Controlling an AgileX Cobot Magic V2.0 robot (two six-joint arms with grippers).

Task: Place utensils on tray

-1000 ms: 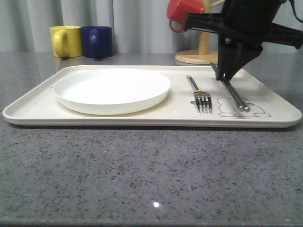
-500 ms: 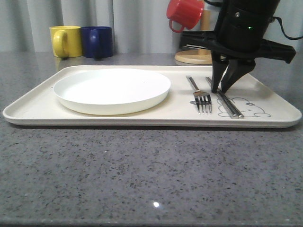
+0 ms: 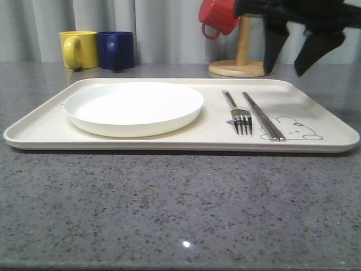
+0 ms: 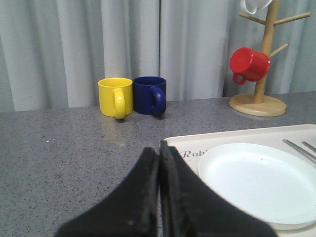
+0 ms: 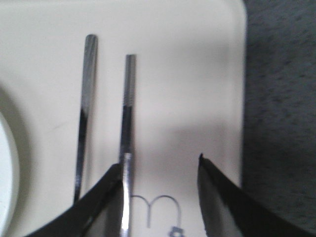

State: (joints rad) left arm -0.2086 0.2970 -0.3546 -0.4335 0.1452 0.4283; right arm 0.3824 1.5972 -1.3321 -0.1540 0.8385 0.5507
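Front view: silver metal fork (image 3: 239, 112) and slim chopsticks (image 3: 263, 116) lie side by side on the cream rectangular tray (image 3: 169, 144); right jaws (image 3: 293, 53) spread empty above. Left wrist view: left jaws (image 4: 158, 163) pressed closed over the grey counter (image 4: 59, 143).

The right claw (image 3: 292, 56) is smeared by motion blur and cut off by the front view's upper edge, the chopsticks (image 5: 126, 143) and fork (image 5: 85, 113) are cropped and soft in the right wrist view, and the tray (image 4: 232, 137) lettering is partly covered by the white plate (image 4: 261, 182).
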